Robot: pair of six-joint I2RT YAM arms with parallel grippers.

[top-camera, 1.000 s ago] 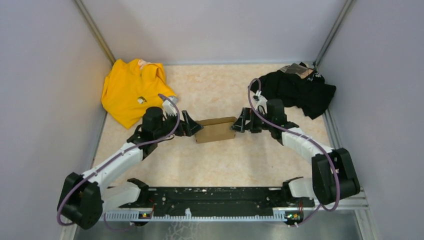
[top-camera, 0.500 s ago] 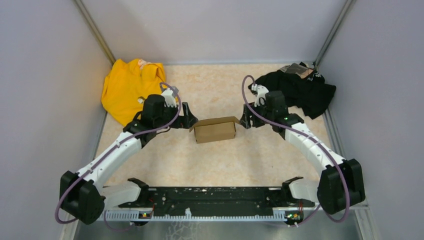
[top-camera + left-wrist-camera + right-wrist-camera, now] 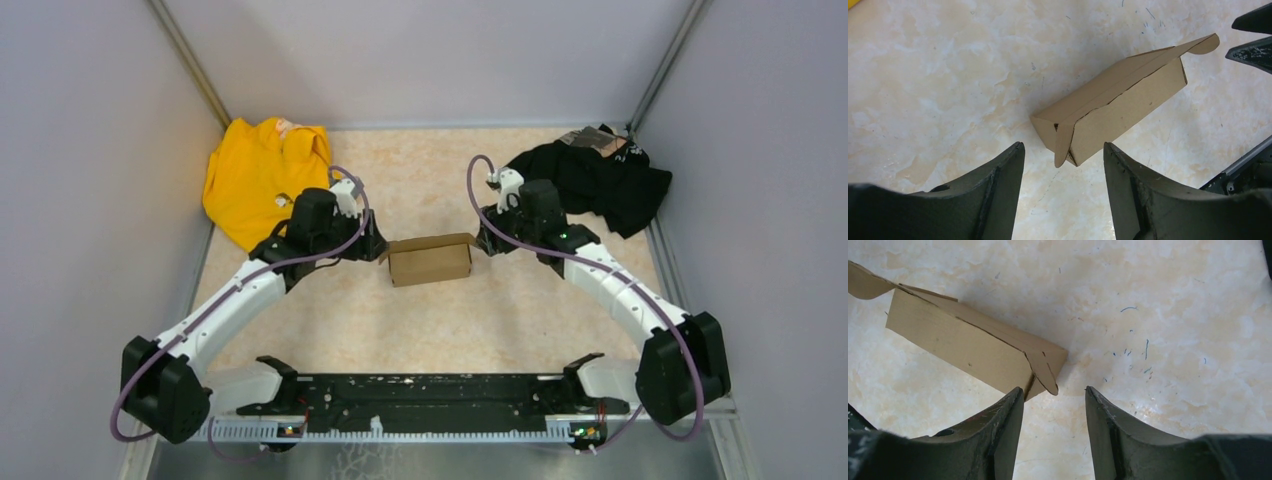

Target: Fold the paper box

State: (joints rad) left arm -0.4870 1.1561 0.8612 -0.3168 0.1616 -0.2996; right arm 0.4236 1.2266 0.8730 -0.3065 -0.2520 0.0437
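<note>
Bright, even light; soft shadows, sharp focus.

- The tabletop [image 3: 440, 165] under the left claw [image 3: 378, 243] and the right claw [image 3: 484, 240] is beige and marbled, with pale veins.
- Small blue flecks [image 3: 1143, 347] mark it just outward of the right claw.
- A plain grey back wall [image 3: 420, 60] stands beyond both claws, with grey side walls outward of each.
- Slanting metal posts [image 3: 185, 60] run up the two far corners.
- A yellow cloth [image 3: 255, 180] lies beyond and outward of the left claw.
- A black cloth [image 3: 600, 180] lies beyond and outward of the right claw.
- A brushed metal strip [image 3: 440, 462] runs well behind both claws.
- The light is even and the shadows are soft.
</note>
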